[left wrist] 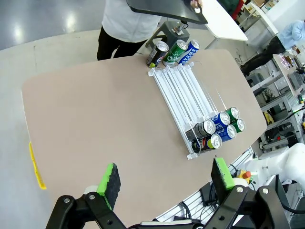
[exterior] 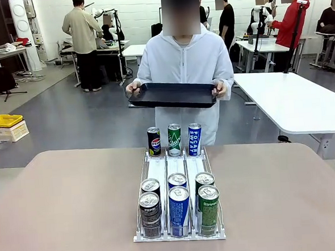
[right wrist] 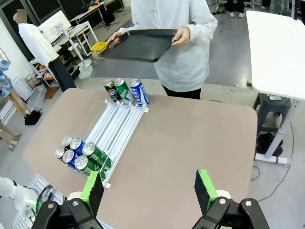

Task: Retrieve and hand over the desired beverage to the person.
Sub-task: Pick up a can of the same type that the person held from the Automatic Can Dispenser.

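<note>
Front view: person [exterior: 183, 62] was seen at the far edge of the table [exterior: 59, 212], with a black tray [exterior: 174, 95] held level in both hands. A clear three-lane rack [exterior: 175, 165] was set mid-table. Three cans were stood upright at its far end: Pepsi can [exterior: 154, 141], green can [exterior: 174, 139], Pocari Sweat can [exterior: 194, 139]. Six near-end cans [exterior: 179, 207] were packed two per lane, touching.

Left gripper [left wrist: 166, 176] was held high over the table, jaws wide apart, nothing between the pads. Right gripper [right wrist: 150, 185] was in the same state.

Step was judged as pre-reach, with no can picked. The wanted drink could not be told, since no pointing was shown.

For the next move, the choice would have to be settled first. One gripper would then need to be lowered over that can with its fingers set astride it. Clearance to the neighbouring cans was judged tight. The can would have to be lifted clear of the rack and carried across to the tray.
</note>
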{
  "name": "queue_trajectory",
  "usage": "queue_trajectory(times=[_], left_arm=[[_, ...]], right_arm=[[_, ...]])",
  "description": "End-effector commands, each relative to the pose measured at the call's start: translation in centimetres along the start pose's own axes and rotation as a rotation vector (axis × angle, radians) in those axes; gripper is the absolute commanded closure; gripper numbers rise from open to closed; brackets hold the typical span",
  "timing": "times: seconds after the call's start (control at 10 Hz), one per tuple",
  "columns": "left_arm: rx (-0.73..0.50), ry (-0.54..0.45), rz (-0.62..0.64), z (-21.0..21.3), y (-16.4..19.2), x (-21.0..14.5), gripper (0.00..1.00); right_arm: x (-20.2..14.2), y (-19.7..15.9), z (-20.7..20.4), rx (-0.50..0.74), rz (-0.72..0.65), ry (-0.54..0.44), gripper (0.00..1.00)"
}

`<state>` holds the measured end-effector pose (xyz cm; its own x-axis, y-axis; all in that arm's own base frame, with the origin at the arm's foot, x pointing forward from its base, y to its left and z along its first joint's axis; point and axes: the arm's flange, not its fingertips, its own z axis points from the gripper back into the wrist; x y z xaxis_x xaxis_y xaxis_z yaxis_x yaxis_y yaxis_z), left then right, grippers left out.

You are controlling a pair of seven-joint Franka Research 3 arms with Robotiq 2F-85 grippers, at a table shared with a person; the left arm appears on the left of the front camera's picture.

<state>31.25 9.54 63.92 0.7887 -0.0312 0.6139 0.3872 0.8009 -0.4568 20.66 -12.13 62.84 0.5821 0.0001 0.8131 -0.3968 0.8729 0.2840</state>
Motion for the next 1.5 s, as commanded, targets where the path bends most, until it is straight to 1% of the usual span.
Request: queue_trajectory(times=[0.0,1.4], left_arm=[[-0.005,-0.002,-0.007,0.16,-0.12,0.09,0.00],[-0.005,-0.002,-0.007,0.16,-0.12,0.09,0.00]], right_arm=[[-0.17,-0.20,-0.12,0.002,-0.005,-0.002,0.00],[-0.17,-0.20,-0.12,0.002,-0.005,-0.002,0.00]])
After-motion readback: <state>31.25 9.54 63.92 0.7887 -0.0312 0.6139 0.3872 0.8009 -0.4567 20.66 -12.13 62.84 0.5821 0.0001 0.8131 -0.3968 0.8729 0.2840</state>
